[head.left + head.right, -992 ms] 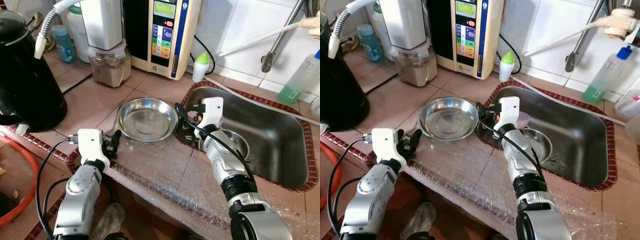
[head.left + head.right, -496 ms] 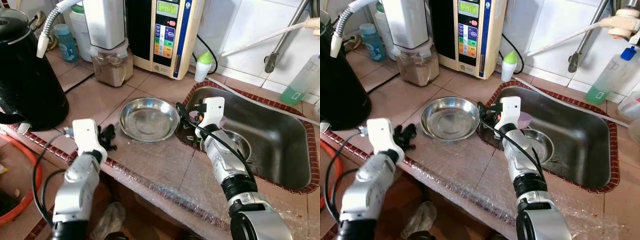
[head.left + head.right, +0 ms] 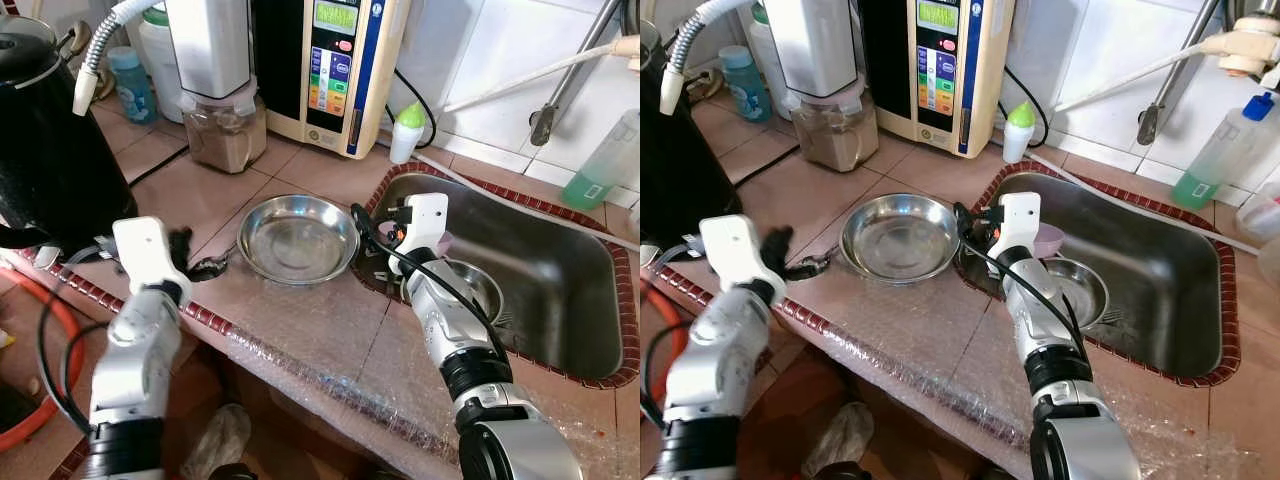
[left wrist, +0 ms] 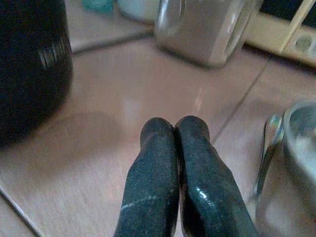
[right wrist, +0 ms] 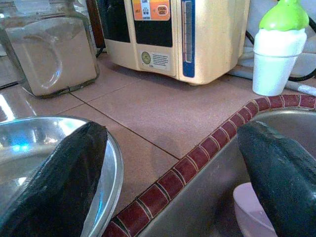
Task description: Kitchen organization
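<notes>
Two grippers over the bench. The left gripper (image 4: 175,129) has its fingers pressed together on nothing, just short of a spoon (image 3: 205,266) that lies against the rim of the steel bowl (image 3: 298,238). The right gripper (image 5: 173,168) is spread wide, straddling the tiled sink edge (image 5: 197,160), bowl beside one finger, basin beside the other. My read: the spoon comes next, so the left fingers need to part first, then come down across the handle, clear of the bowl rim. The steel bowl looks empty. Down in the sink (image 3: 1160,270) sit a second steel bowl (image 3: 1080,285) and a lilac dish (image 3: 1048,238); their contents I can't make out.
</notes>
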`<state>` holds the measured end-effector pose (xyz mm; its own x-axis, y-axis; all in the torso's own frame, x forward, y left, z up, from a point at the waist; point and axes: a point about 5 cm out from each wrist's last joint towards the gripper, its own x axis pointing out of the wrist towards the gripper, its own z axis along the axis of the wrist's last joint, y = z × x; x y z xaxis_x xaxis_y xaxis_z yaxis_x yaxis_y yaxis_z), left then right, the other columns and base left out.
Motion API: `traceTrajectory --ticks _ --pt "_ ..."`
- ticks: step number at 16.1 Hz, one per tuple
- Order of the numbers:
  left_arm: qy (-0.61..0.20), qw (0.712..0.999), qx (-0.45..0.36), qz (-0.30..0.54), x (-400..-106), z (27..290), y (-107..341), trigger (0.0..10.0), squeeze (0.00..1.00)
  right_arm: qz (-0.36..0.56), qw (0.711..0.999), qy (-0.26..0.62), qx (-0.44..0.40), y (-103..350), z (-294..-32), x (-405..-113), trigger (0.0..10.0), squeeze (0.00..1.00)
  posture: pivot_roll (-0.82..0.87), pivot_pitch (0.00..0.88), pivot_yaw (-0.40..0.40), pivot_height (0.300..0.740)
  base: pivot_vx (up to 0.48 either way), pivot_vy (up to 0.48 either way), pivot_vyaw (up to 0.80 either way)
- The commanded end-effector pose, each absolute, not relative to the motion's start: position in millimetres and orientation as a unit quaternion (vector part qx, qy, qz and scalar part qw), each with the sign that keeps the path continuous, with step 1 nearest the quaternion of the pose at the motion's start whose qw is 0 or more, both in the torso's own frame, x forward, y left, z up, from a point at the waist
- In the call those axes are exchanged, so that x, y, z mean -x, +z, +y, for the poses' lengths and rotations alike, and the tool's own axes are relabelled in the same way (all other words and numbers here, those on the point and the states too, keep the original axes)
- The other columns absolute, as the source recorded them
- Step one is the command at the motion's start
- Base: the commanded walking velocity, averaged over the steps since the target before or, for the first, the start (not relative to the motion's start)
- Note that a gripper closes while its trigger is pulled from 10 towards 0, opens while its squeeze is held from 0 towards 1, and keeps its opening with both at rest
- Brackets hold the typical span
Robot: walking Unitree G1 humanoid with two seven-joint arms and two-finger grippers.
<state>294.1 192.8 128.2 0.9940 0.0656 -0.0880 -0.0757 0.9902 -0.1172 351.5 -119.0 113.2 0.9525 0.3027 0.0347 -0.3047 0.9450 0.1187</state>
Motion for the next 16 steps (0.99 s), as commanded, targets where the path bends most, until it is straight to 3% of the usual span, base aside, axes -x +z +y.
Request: traceTrajectory --ticks 1,2,3,9,16 --pt "0.024 0.998 0.056 0.019 -293 190 137 4.5 0.00 -0.013 0.987 0.147 -0.062 115 -123 -353 10.0 0.00 0.13 0.000 -0.030 0.740 0.000 0.000 0.00" --pt "0.022 0.998 0.052 0.010 -290 189 140 10.0 0.00 -0.012 0.987 0.146 -0.062 115 -123 -352 10.0 0.00 0.13 0.000 -0.031 0.740 0.000 0.000 0.00" --pt "0.006 0.999 0.030 -0.016 -279 184 144 10.0 1.00 -0.011 0.987 0.147 -0.063 113 -122 -352 10.0 0.00 0.14 0.000 -0.032 0.740 0.000 0.000 0.00" --pt "0.014 0.999 0.022 -0.035 -236 179 127 10.0 1.00 -0.008 0.986 0.155 -0.064 114 -118 -353 10.0 0.00 0.15 0.000 -0.053 0.740 0.000 0.000 0.00" --pt "0.024 0.999 -0.006 -0.027 -220 179 112 10.0 1.00 -0.002 0.982 0.180 -0.061 111 -107 -351 10.0 0.00 0.16 0.004 -0.074 0.740 0.000 0.000 0.00"
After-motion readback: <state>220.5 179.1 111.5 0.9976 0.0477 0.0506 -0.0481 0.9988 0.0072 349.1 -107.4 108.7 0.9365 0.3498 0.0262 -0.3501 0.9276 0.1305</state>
